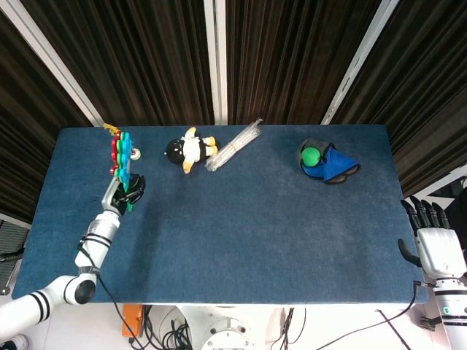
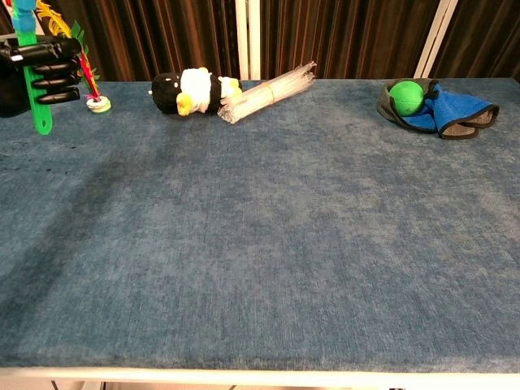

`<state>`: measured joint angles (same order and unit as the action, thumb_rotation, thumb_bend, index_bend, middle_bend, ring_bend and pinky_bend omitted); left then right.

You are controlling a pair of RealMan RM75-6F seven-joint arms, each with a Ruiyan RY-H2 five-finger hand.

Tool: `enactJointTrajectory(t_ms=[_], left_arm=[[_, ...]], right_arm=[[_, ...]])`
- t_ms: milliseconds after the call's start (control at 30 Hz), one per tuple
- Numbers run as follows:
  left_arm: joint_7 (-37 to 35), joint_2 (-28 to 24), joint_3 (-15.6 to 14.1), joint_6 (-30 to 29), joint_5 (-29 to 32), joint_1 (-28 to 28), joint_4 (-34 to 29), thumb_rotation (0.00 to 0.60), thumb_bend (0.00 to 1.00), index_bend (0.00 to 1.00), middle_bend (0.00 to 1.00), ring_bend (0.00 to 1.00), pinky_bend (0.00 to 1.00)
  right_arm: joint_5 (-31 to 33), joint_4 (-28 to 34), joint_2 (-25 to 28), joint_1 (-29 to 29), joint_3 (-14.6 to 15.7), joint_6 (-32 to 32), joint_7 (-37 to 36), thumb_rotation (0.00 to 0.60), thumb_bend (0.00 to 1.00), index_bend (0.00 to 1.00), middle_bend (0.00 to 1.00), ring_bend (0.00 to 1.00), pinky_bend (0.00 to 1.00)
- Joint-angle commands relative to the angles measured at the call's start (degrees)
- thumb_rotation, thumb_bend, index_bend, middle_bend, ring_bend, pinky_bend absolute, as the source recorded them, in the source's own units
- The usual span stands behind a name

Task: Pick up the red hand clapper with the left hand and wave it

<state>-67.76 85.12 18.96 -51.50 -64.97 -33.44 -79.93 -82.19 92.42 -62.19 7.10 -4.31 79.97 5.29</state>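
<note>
Your left hand [image 1: 130, 191] has its dark fingers [image 2: 55, 79] wrapped around the green handle of the red hand clapper [image 1: 122, 154], holding it upright and edge-on above the far left part of the blue felt tabletop [image 1: 241, 240]; in the chest view only the green handle [image 2: 36, 89] and the fist show at the upper left corner. Just behind the clapper stands a small feathered shuttlecock toy with a red and white base [image 2: 97, 102], close to your hand. Further right along the far edge lies a black, white and yellow plush penguin [image 1: 190, 150], touching a bundle of clear plastic straws [image 1: 235, 144]. Well apart, near the far right corner, a green ball [image 1: 311, 155] sits in a grey and blue cloth [image 1: 337, 166]. Your right hand [image 1: 435, 246] rests off the tabletop's right edge, fingers straight and apart, holding nothing.
</note>
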Motion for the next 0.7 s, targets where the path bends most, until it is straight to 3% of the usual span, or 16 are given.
enactJointTrajectory(t_ms=[33, 167, 267, 333, 533, 633, 700], left_arm=[[26.13, 3.53, -1.89, -8.41, -2.92, 0.74, 2.25, 0.6, 0.59, 1.0, 1.0, 1.0, 1.0], [48.56, 9.61, -13.41, -25.23, -29.15, -2.39, 23.65, 0.6, 0.59, 1.0, 1.0, 1.0, 1.0], [54.22, 11.83, -19.14, -26.82, -37.74, -4.63, 32.28, 0.6, 0.59, 1.0, 1.0, 1.0, 1.0], [56.55, 12.43, -20.96, -25.88, -39.74, -5.63, 34.19, 0.6, 0.59, 1.0, 1.0, 1.0, 1.0], [60.62, 11.95, -21.19, -22.9, -38.71, -6.65, 32.25, 0.6, 0.59, 1.0, 1.0, 1.0, 1.0], [62.47, 11.11, -19.74, -21.35, -35.94, -6.37, 29.12, 0.6, 0.59, 1.0, 1.0, 1.0, 1.0], [59.55, 11.08, -17.16, -19.83, -30.7, -5.0, 24.86, 0.6, 0.59, 1.0, 1.0, 1.0, 1.0]], right_arm=[[0.08, 0.04, -0.01, -0.02, 0.01, 0.0, 0.06, 0.6, 0.32, 0.0, 0.0, 0.0, 0.0], [0.45, -0.15, -0.02, -0.03, -0.03, -0.21, -0.05, 0.6, 0.32, 0.0, 0.0, 0.0, 0.0], [0.53, -0.29, -0.1, 0.1, -0.03, -0.51, -0.15, 0.6, 0.32, 0.0, 0.0, 0.0, 0.0], [0.44, -0.41, -0.17, 0.05, 0.05, -0.47, -0.32, 0.6, 0.32, 0.0, 0.0, 0.0, 0.0], [0.67, -0.78, -0.04, -0.18, 0.04, -0.35, -1.11, 0.6, 0.32, 0.0, 0.0, 0.0, 0.0], [0.6, -0.99, -0.04, -0.17, 0.07, -0.39, -1.37, 0.6, 0.32, 0.0, 0.0, 0.0, 0.0], [0.49, -1.02, -0.09, -0.13, 0.08, -0.39, -1.43, 0.6, 0.32, 0.0, 0.0, 0.0, 0.0]])
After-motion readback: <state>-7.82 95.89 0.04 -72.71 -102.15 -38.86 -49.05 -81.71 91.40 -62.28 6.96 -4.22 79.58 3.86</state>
